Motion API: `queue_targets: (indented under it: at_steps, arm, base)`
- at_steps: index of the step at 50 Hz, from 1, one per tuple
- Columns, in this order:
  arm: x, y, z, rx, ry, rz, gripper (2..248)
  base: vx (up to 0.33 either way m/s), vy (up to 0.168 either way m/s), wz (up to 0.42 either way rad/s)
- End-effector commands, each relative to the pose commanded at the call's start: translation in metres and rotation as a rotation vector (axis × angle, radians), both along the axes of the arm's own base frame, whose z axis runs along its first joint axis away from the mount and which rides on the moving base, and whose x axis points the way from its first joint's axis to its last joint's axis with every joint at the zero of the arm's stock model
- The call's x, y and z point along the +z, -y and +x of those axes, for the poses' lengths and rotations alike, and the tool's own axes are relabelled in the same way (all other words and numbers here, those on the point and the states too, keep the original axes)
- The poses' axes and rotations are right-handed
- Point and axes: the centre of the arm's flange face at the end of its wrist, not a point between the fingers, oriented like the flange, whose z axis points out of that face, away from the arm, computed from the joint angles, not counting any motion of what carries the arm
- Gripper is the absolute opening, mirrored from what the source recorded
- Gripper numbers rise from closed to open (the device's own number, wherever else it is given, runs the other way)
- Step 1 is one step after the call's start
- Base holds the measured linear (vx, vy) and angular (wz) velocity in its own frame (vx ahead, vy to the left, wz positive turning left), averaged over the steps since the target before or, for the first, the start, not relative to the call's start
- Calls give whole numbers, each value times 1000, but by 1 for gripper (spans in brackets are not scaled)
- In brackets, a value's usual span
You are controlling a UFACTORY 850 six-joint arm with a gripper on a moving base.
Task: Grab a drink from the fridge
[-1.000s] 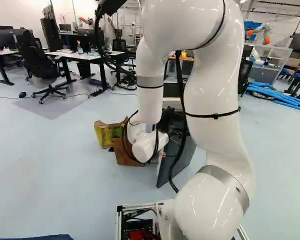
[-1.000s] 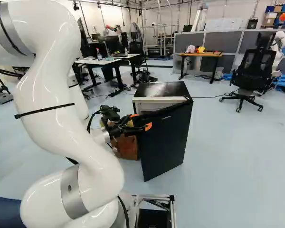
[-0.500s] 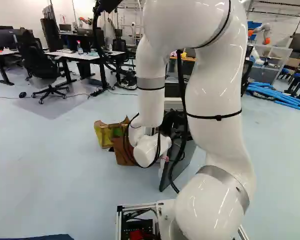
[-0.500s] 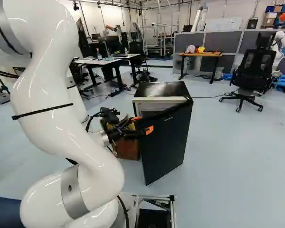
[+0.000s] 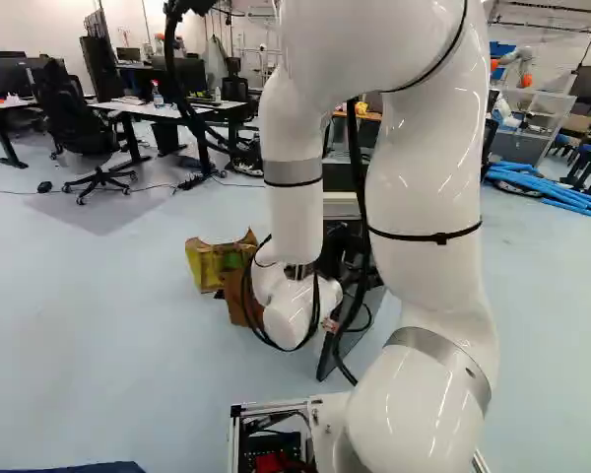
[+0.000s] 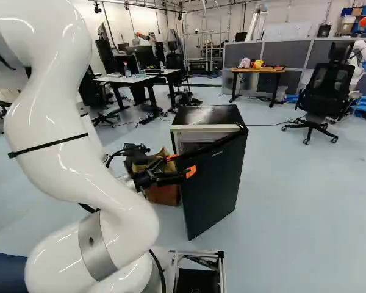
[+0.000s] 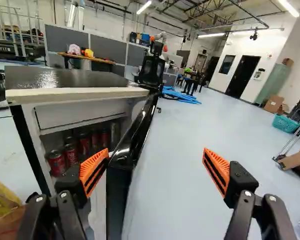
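Fridge (image 6: 208,114) door (image 6: 212,183) ajar. Cans (image 7: 56,162) inside fridge, none in grasp. Gripper (image 7: 156,150) by fridge's door edge, fingers wide apart. Left, my guess: widen door, reach in, grip one, lift out.

A glossy black fridge door (image 7: 119,192), ajar, partly blocks the way ahead of the black, orange-padded gripper (image 6: 182,165); a gap separates it from the white-lined cabinet (image 7: 80,112).

The cans (image 7: 56,162) are red, the fridge door (image 6: 212,192) black, the pincer (image 6: 182,165) black and orange.
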Motion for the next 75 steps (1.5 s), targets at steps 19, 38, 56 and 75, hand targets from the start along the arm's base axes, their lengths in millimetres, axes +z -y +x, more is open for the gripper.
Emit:
queue_targets:
  at_steps: [19,38,56,75]
  arm:
    - [0,-1,-3,-1,-2,-2,247]
    - [0,1,-5,-41,1,-5,247]
    - [-1,1,0,-111,0,28,247]
    - [-1,5,2,-224,14,41,247]
  base:
    - [0,0,0]
    - [0,0,0]
    - [0,0,0]
    - [0,0,0]
